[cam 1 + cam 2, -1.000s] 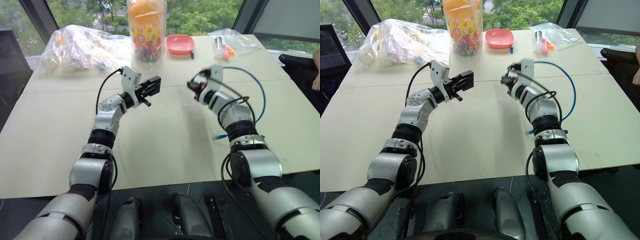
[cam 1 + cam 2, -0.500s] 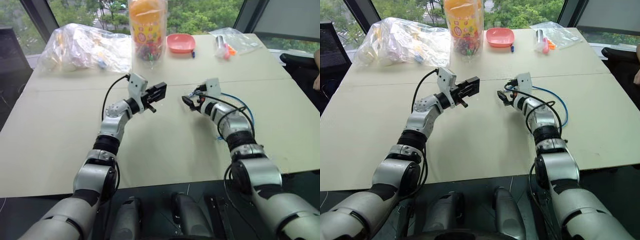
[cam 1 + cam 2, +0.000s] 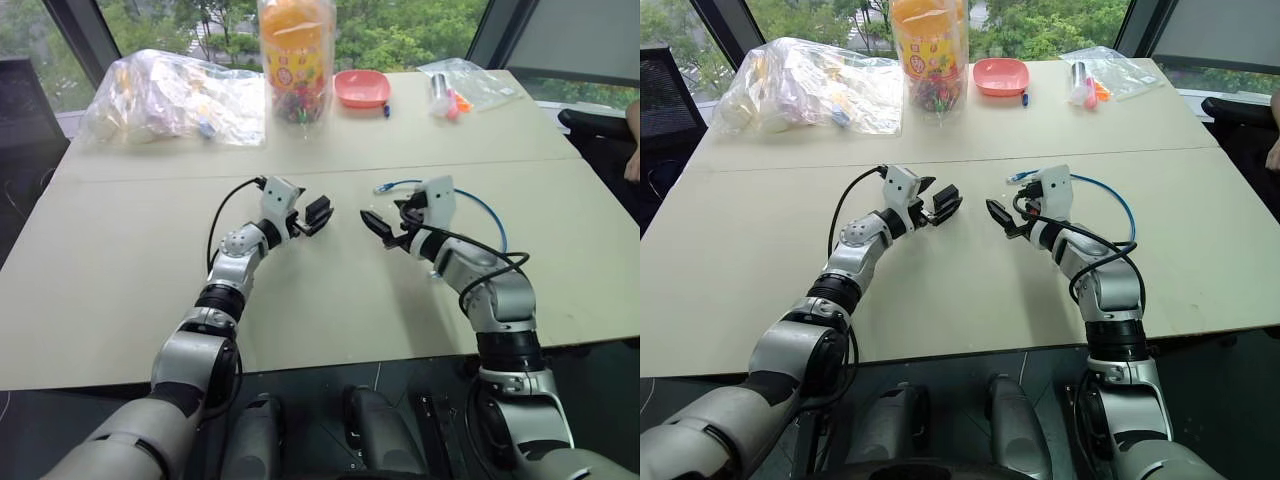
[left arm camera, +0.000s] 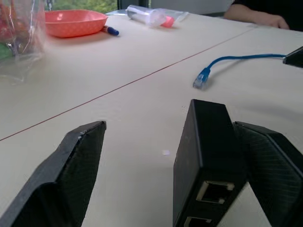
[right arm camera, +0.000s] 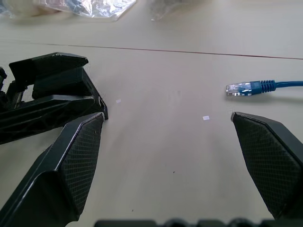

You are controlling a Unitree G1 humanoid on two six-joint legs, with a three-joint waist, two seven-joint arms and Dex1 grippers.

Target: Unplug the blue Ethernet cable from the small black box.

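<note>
Mid-frame, both hands are released: the left hand (image 3: 318, 214) spread, the small black box (image 4: 208, 161) leaning against one finger, ports empty. The right hand (image 3: 385, 228) gapes. Farther back, the blue Ethernet cable (image 3: 470, 200) lies unplugged on the counter (image 3: 120, 260). Unclamped, the box could topple.

No text, brand, number or sign can be read anywhere here. The one printed surface is the label on the tall clear jar with the orange lid (image 3: 294, 55), top centre of the head views: it carries yellow and red cartoon-style print, but no letter or word resolves. The clear plastic bags (image 3: 170, 98) at upper left and upper right show coloured contents without legible print, and the small black box (image 4: 208, 161) bears no marking beside its ports.
</note>
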